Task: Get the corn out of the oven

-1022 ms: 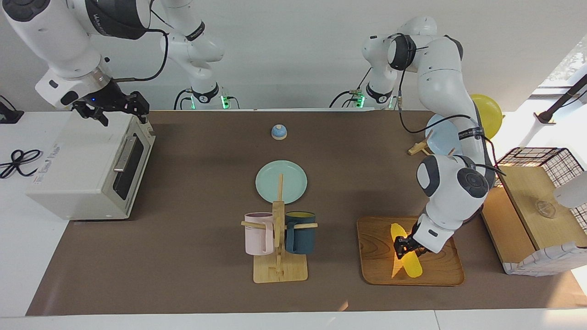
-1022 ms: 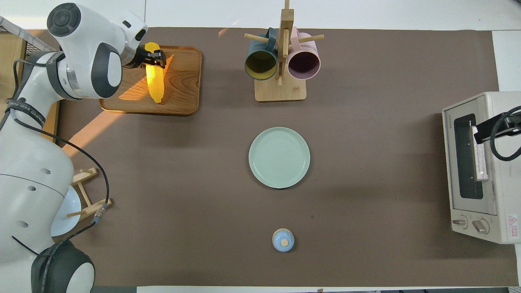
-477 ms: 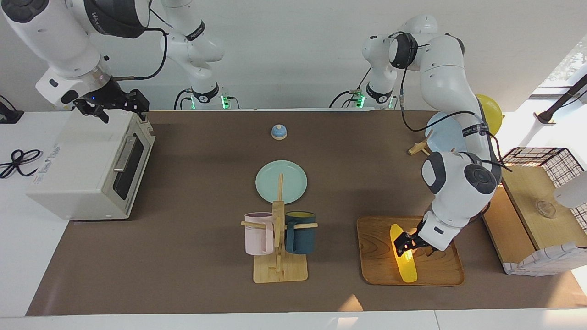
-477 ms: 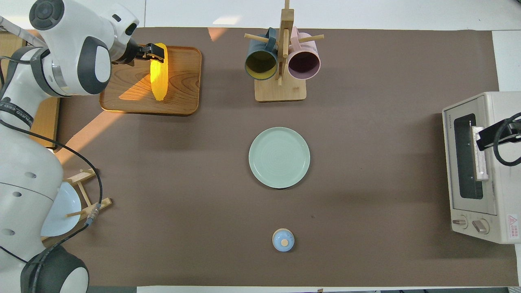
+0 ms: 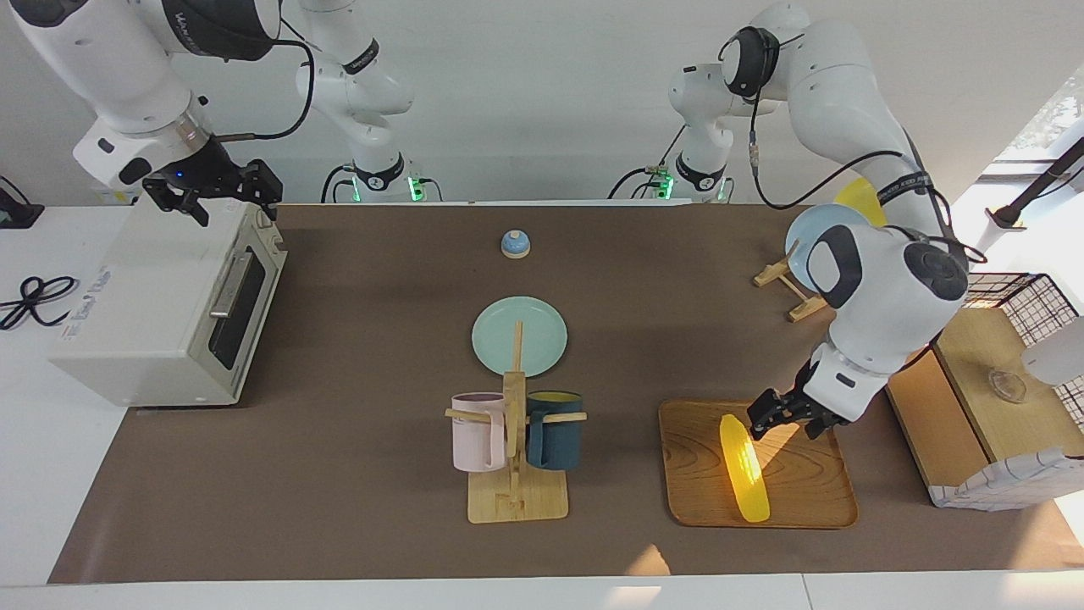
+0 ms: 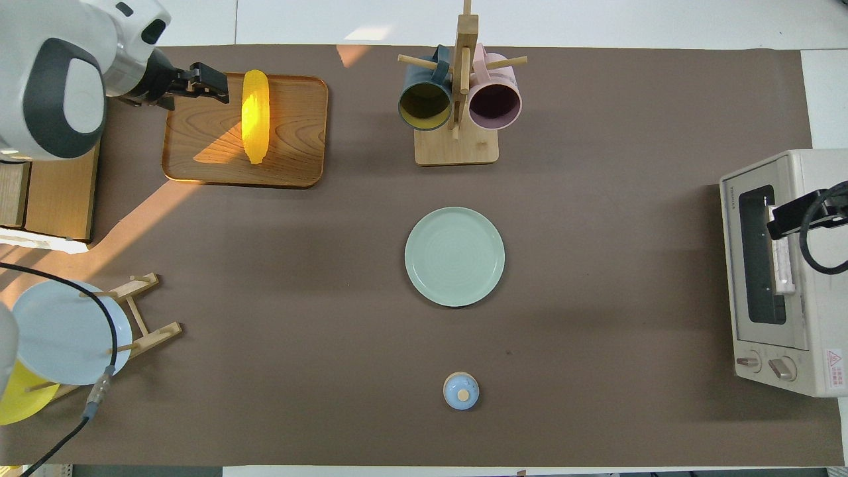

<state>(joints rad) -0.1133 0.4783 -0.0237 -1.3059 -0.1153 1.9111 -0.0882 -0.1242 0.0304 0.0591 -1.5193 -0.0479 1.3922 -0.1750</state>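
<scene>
Brown matting covers the table; we see the corn (image 5: 743, 467) lying free on the wooden tray (image 5: 694, 496) toward the left arm's end. Over that tray's edge our left gripper (image 5: 783, 415) hangs released, clear of the corn. Well apart from the tray, our right gripper (image 5: 222, 191) hovers released over the closed oven (image 5: 144, 313)

Room and table, lit by daylight

Plain white wall (image 5: 542, 102) above the table edge. White table (image 5: 34, 474) under a brown mat (image 5: 356, 474). Window (image 5: 1046, 114) above the wooden cabinet (image 5: 982, 364), which stands just beside the mat at the left arm's end. Sunlight lies in warm patches on the mat near the cabinet.
</scene>
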